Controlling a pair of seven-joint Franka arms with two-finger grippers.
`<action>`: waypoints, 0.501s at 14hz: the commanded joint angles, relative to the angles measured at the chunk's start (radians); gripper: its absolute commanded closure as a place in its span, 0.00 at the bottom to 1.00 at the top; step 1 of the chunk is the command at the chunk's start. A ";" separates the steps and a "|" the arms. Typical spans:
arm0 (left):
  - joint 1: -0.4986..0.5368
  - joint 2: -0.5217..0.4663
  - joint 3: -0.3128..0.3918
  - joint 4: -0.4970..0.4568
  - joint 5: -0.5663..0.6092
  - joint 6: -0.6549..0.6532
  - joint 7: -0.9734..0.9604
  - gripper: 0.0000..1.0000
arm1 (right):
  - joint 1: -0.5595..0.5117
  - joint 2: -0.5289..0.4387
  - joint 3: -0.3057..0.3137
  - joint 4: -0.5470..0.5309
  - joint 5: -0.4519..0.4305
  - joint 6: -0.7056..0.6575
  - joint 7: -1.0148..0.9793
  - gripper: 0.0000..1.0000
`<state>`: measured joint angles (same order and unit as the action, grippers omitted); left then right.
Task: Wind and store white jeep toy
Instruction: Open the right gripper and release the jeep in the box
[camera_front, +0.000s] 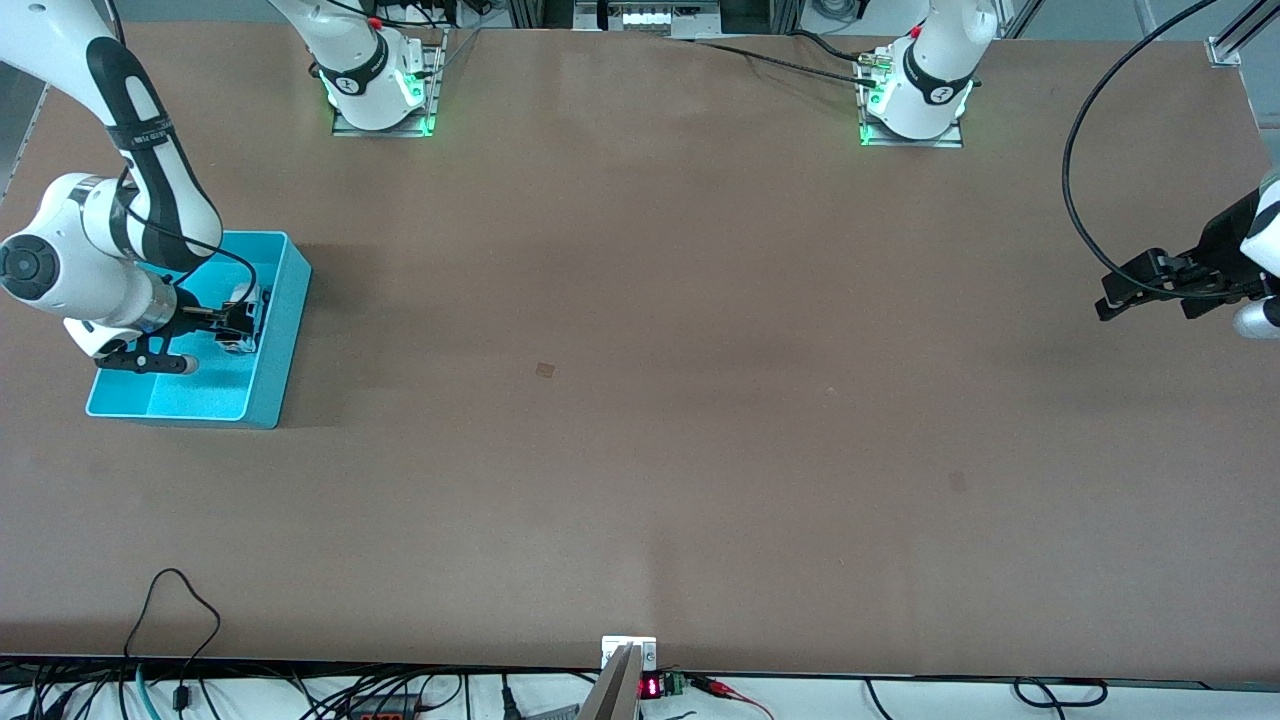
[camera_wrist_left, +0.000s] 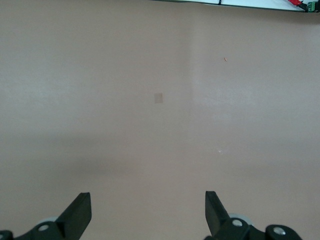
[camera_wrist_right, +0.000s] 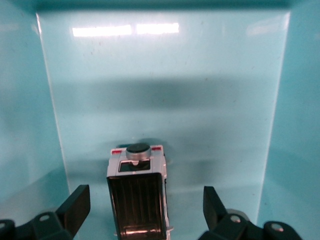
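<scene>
White jeep toy lies in turquoise bin between right gripper's spread fingers; lift straight up, avoiding bin walls.

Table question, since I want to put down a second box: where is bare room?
Free: the table between the turquoise bin and the waiting left gripper. Crowded: the bin, holding the white jeep toy and right gripper.

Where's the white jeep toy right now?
The white jeep toy sits on the floor of the turquoise bin at the right arm's end of the table, between the open right gripper's fingers.
</scene>
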<state>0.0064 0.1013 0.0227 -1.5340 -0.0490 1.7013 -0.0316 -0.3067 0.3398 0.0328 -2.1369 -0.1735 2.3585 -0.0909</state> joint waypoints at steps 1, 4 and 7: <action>-0.009 -0.003 0.010 0.014 -0.002 -0.017 -0.001 0.00 | -0.003 -0.027 0.009 0.041 -0.015 -0.048 -0.007 0.00; -0.010 -0.003 0.008 0.014 -0.005 -0.017 0.001 0.00 | 0.001 -0.050 0.012 0.094 -0.011 -0.116 -0.009 0.00; -0.009 -0.003 0.010 0.014 -0.006 -0.023 0.001 0.00 | 0.015 -0.096 0.013 0.109 -0.003 -0.180 -0.006 0.00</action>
<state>0.0063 0.1013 0.0227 -1.5340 -0.0490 1.7009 -0.0316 -0.3018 0.2862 0.0396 -2.0348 -0.1736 2.2318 -0.0911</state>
